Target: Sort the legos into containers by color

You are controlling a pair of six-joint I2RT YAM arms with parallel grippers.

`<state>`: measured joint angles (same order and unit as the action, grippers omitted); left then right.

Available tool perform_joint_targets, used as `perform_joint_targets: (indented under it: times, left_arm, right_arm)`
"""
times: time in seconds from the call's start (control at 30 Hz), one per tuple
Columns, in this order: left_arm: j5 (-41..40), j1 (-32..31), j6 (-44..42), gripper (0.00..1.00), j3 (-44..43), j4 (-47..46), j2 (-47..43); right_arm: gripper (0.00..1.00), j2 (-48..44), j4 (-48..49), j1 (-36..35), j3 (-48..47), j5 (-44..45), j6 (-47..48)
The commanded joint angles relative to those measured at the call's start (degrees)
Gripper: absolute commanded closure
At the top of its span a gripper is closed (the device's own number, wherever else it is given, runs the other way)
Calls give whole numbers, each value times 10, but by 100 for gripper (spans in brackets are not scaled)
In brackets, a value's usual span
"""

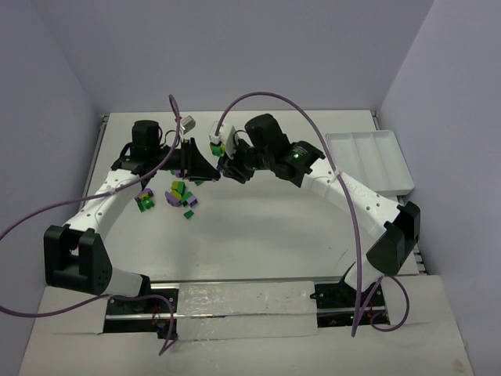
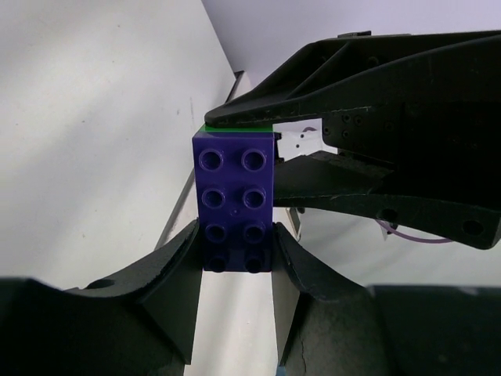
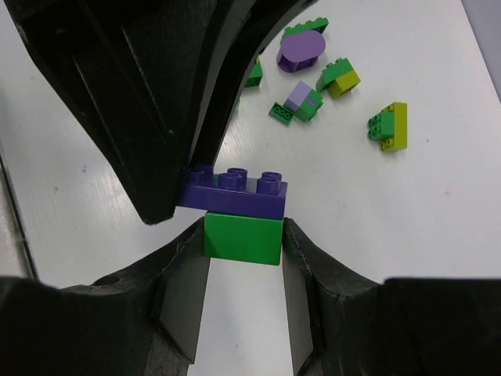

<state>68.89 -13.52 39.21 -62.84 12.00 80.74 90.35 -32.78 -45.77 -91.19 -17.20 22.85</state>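
From above I see the white table (image 1: 258,235), the divided white tray (image 1: 368,157) at right centre, and my left arm (image 1: 109,196) and right arm (image 1: 360,196) meeting nose to nose mid-frame, their load hidden. Only the wrist views show it. My left gripper (image 2: 235,254) is clamped on a dark purple brick (image 2: 235,188). My right gripper (image 3: 243,243) pinches the green brick (image 3: 243,235) stuck beneath it. Loose legos (image 3: 313,78) lie on the table, at the left.

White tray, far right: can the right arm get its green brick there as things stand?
Probably not yet. The right fingers grip the green brick, but it is stuck to the purple brick that the left fingers clamp. Once they part, the way to the white tray looks free.
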Motion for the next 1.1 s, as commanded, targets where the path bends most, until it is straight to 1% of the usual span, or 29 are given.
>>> perform_joint_targets:
  times: [0.0,0.07,0.17,0.2,0.27,0.3,0.37,0.4,0.43,0.5,0.53,0.57,0.6,0.63,0.77,0.8,0.83,0.93,1.0,1.07]
  left_arm:
    - [-22,10,-77,100,-51,46,9]
    - [-32,35,-89,100,-71,60,17]
    - [-42,72,-65,100,-78,26,21]
    - [-44,80,-58,100,-79,15,22]
    - [-50,94,-48,100,-86,-1,27]
    - [-55,96,-54,100,-88,0,29]
    - [-89,96,-96,100,-104,38,39]
    - [-101,93,-109,100,-111,58,43]
    - [-114,91,-112,100,-113,64,46]
    - [-159,82,-158,100,-134,93,55]
    - [-181,76,-174,100,-144,107,60]
    - [-199,75,-184,100,-145,117,65]
    - [-219,67,-199,100,-157,127,70]
    - [-251,63,-206,100,-161,129,72]
    - [-306,40,-215,100,-168,122,79]
    - [-306,40,-215,100,-168,122,80]
    - [-314,36,-216,100,-169,120,84]
    - [-310,33,-217,100,-167,116,90]
    - [-309,33,-219,100,-162,111,92]
    - [-308,33,-220,100,-161,110,94]
  right_arm:
    - [100,-41,10,9,43,0,18]
    - [100,-63,9,24,83,-4,24]
    - [100,-92,3,77,119,-8,25]
    - [100,-100,2,79,128,-11,26]
    - [100,-121,-6,125,145,-20,29]
    - [100,-133,-12,159,155,-18,38]
    - [100,-149,-28,214,172,-10,60]
    - [100,-158,-37,266,184,-8,84]
    - [100,-161,-40,283,188,-4,93]
    - [100,-149,-62,409,187,12,153]
    - [100,-141,-73,451,178,23,170]
    - [100,-128,-78,458,169,30,179]
    - [100,-100,-86,520,160,38,189]
    - [100,-85,-87,546,148,55,197]
    - [100,2,-79,642,75,94,197]
    - [100,22,-79,643,73,95,196]
    - [100,61,-78,654,29,121,186]
    - [100,117,-81,662,-15,165,171]
    - [100,177,-88,667,-67,186,153]
    - [100,205,-93,670,-92,199,147]
